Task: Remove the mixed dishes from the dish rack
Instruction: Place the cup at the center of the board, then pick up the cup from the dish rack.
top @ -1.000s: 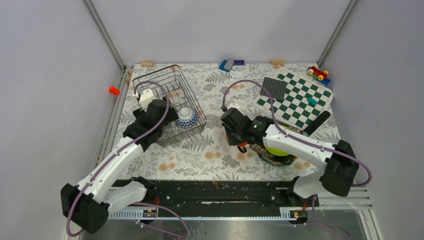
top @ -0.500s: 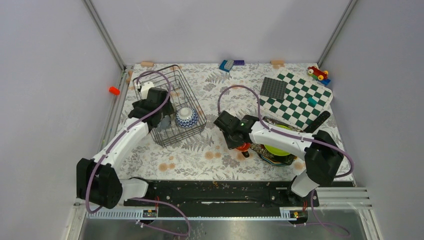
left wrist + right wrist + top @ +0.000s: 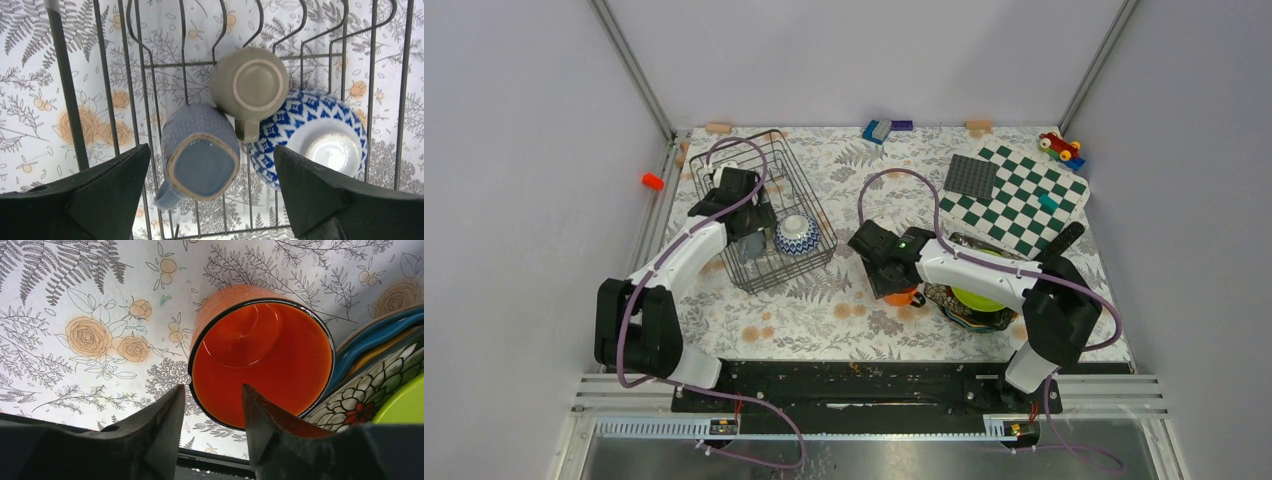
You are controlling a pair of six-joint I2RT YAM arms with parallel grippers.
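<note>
Orange mug (image 3: 260, 355) beside stacked plates (image 3: 372, 390), rim between right fingers (image 3: 150, 437)

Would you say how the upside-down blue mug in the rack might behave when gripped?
The blue mug looks ceramic: likely stiff, weighty and breakable. Its dotted, squarish sides probably give grip. Sitting close beside the grey cup, it may nudge that when lifted.

No text, labels or numbers are legible

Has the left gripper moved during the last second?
Yes. The left gripper moved down over the dish rack, toward the mugs.
</note>
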